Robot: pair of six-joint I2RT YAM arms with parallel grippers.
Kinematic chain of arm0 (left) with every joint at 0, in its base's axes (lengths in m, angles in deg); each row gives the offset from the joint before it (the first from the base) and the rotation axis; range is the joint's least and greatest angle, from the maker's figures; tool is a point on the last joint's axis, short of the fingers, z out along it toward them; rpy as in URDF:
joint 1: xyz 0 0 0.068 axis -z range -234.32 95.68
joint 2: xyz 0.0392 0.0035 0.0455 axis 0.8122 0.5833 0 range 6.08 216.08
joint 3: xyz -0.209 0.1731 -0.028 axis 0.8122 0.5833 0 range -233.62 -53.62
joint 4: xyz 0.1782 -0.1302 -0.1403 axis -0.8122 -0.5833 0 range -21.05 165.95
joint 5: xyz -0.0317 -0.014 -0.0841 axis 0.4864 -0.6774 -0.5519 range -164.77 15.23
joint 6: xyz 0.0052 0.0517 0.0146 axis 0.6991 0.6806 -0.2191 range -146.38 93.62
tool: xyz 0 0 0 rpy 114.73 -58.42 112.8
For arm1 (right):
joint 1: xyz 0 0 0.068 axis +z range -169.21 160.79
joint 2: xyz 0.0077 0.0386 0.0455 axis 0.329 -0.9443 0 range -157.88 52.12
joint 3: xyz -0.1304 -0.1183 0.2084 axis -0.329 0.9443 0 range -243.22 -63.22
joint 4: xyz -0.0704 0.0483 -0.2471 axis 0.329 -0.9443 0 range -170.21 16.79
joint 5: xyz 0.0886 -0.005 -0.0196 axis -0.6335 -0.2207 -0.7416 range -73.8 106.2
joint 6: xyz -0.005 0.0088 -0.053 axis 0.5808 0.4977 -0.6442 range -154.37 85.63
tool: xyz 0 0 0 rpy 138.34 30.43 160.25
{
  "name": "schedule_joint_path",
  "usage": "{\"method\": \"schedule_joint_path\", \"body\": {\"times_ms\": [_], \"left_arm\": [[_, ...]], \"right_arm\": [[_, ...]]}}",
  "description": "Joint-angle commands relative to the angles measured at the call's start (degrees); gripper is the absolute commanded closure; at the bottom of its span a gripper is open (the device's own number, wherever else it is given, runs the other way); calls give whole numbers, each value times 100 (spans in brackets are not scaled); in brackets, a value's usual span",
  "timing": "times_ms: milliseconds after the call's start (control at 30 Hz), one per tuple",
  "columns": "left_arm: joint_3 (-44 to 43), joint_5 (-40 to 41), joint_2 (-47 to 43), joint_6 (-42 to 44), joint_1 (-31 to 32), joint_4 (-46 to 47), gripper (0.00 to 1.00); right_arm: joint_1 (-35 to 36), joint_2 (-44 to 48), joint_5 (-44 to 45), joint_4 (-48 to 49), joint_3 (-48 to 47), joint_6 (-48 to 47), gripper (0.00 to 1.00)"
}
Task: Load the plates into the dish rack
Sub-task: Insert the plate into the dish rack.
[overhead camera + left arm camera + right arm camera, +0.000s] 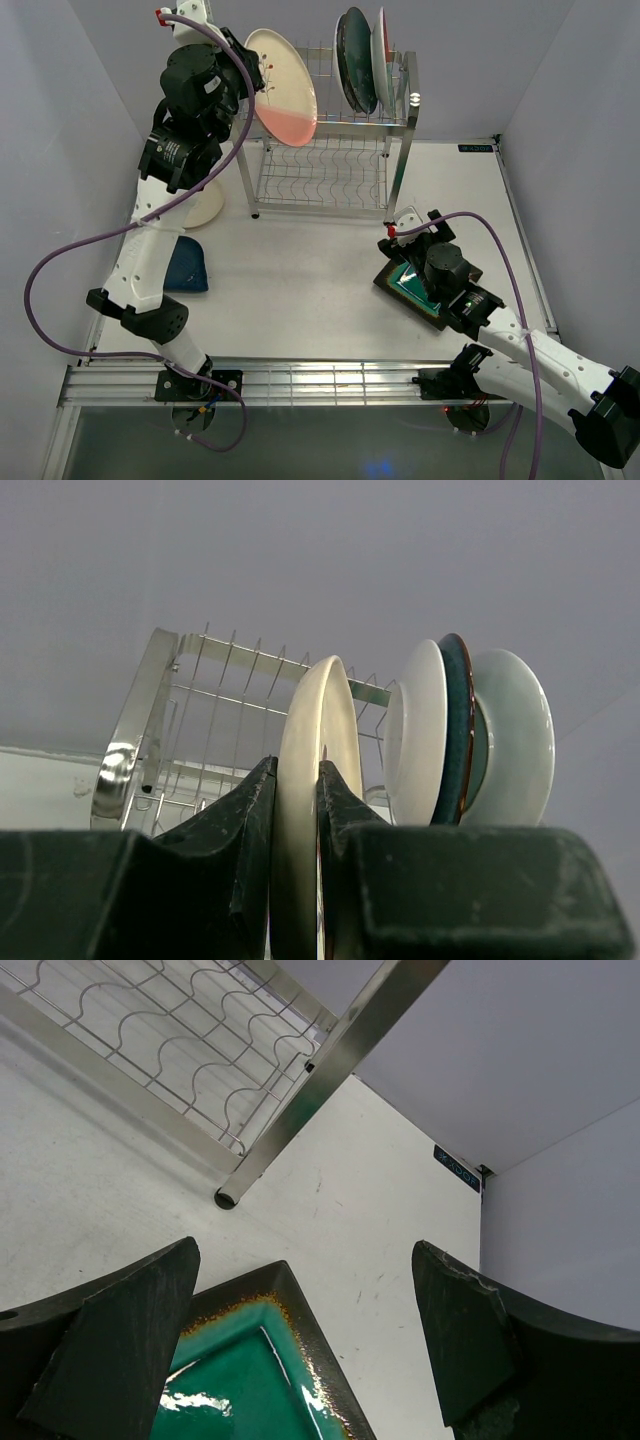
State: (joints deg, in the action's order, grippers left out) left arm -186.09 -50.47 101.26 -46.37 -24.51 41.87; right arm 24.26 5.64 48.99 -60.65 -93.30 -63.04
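Grey walls close in a white table (300, 300), and in the overhead view the dish rack (330, 175) stands at twelve o'clock. We take the step in hand to be loading the pink-and-cream plate (282, 85). The left gripper (297, 780) is pinched narrow on its rim and holds it on edge and tilted at eleven o'clock, above the left end of the rack's upper tier. As far as we can tell it is not yet seated in a slot. In our judgement, the next move is to line the plate's lower edge up with a free slot left of the plates already standing, lower it until the wires carry it, and only then let go. The right gripper (303, 1260) has its jaws spread wide and holds nothing. It hovers over the square green plate (415, 290) at four o'clock, with one corner of that plate showing between its fingers. We cannot tell whether they touch. We count seven plates. One is held. Three stand in the upper tier at one o'clock: a white plate (415, 730), a dark plate (458, 720) and a pale plate (515, 735). Three lie on the table: the cream plate (210, 210) at ten o'clock, partly hidden by the left arm, the dark blue plate (187, 265) at nine, and the green one. There is one rack and two arms.
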Motion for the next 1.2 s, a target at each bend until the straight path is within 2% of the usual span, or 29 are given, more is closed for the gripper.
{"method": "schedule_joint_path", "body": {"times_ms": [0,567,1167], "left_arm": [[-105,-258,-359,-286,8,877,100],[-359,-109,53,-356,-1,1115,100],[-193,-74,-7,-708,-1,1422,100]], "right_arm": [[-31,42,-19,265,38,80,8],[-31,-54,60,291,20,63,8],[-57,-19,78,291,29,54,8]]}}
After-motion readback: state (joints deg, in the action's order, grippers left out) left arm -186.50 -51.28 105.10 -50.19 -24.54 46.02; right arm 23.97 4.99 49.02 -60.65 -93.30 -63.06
